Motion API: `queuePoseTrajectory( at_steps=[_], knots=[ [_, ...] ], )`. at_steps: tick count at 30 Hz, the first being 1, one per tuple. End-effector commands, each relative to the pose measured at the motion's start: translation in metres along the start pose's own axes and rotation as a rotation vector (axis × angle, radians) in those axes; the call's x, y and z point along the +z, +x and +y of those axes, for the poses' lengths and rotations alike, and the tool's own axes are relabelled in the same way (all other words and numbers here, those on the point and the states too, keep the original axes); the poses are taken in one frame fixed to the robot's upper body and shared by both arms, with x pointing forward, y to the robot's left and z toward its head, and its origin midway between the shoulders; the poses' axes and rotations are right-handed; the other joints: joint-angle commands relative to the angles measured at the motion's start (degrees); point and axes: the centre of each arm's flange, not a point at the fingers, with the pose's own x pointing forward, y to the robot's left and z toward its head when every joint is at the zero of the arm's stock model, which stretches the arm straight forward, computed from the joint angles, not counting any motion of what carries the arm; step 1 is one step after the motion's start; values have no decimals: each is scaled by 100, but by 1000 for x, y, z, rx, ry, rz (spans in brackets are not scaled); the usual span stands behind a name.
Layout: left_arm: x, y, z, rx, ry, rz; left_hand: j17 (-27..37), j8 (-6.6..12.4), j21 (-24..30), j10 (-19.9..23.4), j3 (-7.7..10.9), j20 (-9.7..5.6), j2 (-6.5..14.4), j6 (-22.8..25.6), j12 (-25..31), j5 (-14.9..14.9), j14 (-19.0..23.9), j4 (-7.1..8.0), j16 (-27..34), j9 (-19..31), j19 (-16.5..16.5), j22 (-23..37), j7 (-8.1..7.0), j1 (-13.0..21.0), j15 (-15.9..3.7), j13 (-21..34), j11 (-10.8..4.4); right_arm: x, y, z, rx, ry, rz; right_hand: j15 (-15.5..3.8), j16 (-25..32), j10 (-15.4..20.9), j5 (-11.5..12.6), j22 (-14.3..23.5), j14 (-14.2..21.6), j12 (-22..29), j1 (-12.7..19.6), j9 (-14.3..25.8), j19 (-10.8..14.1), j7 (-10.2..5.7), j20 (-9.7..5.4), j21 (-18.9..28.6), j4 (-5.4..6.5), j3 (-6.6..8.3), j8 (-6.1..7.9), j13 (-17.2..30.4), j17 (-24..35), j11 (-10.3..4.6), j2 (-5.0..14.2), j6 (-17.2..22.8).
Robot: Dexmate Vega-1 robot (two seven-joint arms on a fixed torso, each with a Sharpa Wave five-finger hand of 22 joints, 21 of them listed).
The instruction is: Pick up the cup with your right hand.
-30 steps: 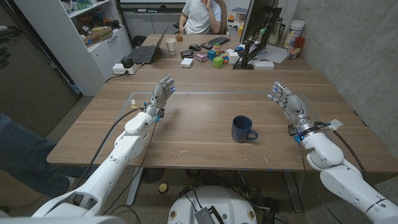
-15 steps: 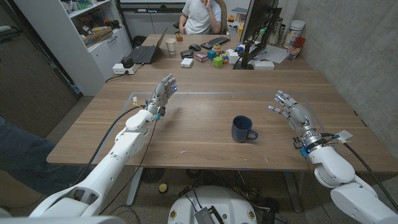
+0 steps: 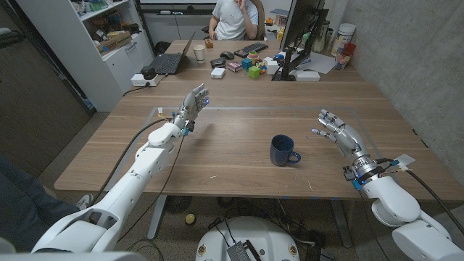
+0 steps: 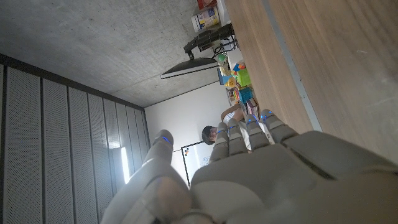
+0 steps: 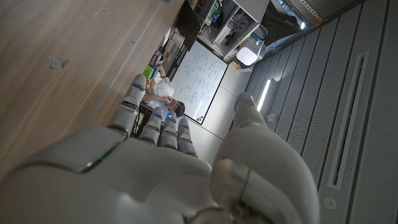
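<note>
— How far along is it?

— Hardly begun, I'd judge. The cup stands upright on the wooden table, in the middle toward the robot's right side, with nothing touching it. The right hand hovers off to the cup's right, clear of it, fingers spread and holding nothing. Reaching across, closing on the cup and lifting it are all left to do.

— And the other hand?

— The left hand is raised over the far left part of the table, well apart from the cup, fingers apart and empty too. It has no part in this task.

— What is the cup like?

— Dark blue, glossy — it looks like glazed ceramic, though that is a guess. A plain round body with an open mouth, and a loop handle pointing toward the right hand's side and a little toward the robot. Smooth walls may be slippery to hard fingers, so the handle or a wrap round the body seems the safer hold.

— The table?

— Brown wood grain in long planks, matt, flat. A thin pale line marks out a rectangle on it.

— The hands themselves?

— Pale grey, smooth moulded shells, rounded over the back, as the right wrist view shows on that hand, with small blue lights at the fingers. The left wrist view shows its own hand built the same.
</note>
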Motion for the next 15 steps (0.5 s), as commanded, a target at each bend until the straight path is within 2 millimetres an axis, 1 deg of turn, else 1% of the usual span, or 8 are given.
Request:
queuePoseTrajectory(
  at_steps=[1, 2, 3, 9, 11, 15],
  knots=[
    [8, -20, -14, 13, 21, 4, 14, 52, 34, 65, 37, 41, 17, 49, 37, 30, 43, 19, 26, 22, -4, 16, -10, 29, 40, 13, 23, 1, -2, 0, 107, -159, 16, 255, -25, -184, 36, 23, -164, -32, 131, 34, -148, -189, 3, -130, 77, 1, -23, 37, 2, -84, -51, -122],
    [8, -23, -15, 7, 24, 10, 14, 55, 35, 71, 37, 41, 18, 58, 39, 30, 50, 19, 28, 22, -4, 16, -15, 29, 39, 13, 28, 1, -3, 2, 115, -160, 19, 290, -16, -232, 40, 24, -172, -34, 162, 36, -176, -268, 2, -157, 82, 2, -36, 43, 2, -121, -60, -179],
    [8, -25, -15, 4, 30, 16, 14, 56, 36, 76, 38, 39, 18, 62, 41, 30, 55, 19, 29, 22, -2, 16, -11, 29, 37, 13, 24, 0, -5, 4, 118, -156, 22, 337, -12, -253, 41, 24, -173, -33, 172, 39, -185, -292, 1, -166, 86, 0, -32, 46, 2, -112, -65, -184],
    [11, -30, -9, -13, 38, 28, 15, 61, 37, 83, 39, 55, 20, 84, 42, 30, 59, 18, 30, 22, -3, 17, -13, 31, 34, 13, 11, 4, -19, 18, 100, -194, 27, 368, -6, -308, 43, 26, -183, -33, 194, 43, -196, -372, 1, -181, 96, -4, -31, 56, 3, -153, -73, -210],
    [12, -30, -7, -33, 44, 29, 15, 58, 39, 84, 40, 50, 21, 80, 43, 30, 61, 18, 30, 22, 2, 17, -12, 31, 36, 13, 6, 5, -20, 24, 98, -223, 24, 374, -7, -331, 43, 26, -194, -35, 200, 44, -201, -403, 3, -186, 98, -6, -35, 58, 3, -150, -78, -228],
    [16, -32, -5, -47, 52, 26, 15, 59, 41, 106, 40, 28, 21, 89, 50, 30, 71, 17, 32, 23, 5, 17, -8, 31, 46, 13, 38, 4, -16, 28, 115, -278, 29, 392, -23, -385, 44, 27, -256, -41, 212, 45, -220, -457, 8, -198, 104, -11, -42, 64, 3, -156, -89, -268]
  ],
)
